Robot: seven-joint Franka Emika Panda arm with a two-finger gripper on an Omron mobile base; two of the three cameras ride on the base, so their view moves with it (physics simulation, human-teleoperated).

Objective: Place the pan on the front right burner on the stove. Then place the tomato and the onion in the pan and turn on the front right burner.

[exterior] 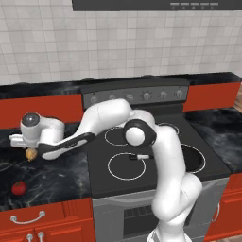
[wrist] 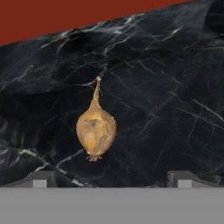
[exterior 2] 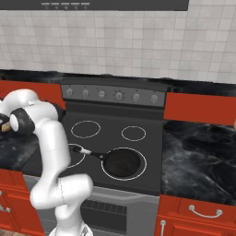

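The black pan [exterior 2: 122, 162] sits inside the front right burner [exterior 2: 145, 162] ring on the stove [exterior 2: 110, 131], its handle pointing left. The arm hides most of the pan [exterior: 194, 158] in the left base view. On the dark marble counter left of the stove lie the tan onion [exterior: 31, 153] and, nearer the front edge, the red tomato [exterior: 19, 187]. My gripper [wrist: 112, 181] hangs open just above the onion [wrist: 96, 129], which lies on the counter beyond and below the spread fingertips [wrist: 41, 179], untouched.
A red backsplash strip [wrist: 65, 17] runs behind the counter. The stove's knob panel [exterior: 142, 96] stands at the back, red drawers [exterior: 28, 220] below the counter edge. My own arm crosses over the left burners.
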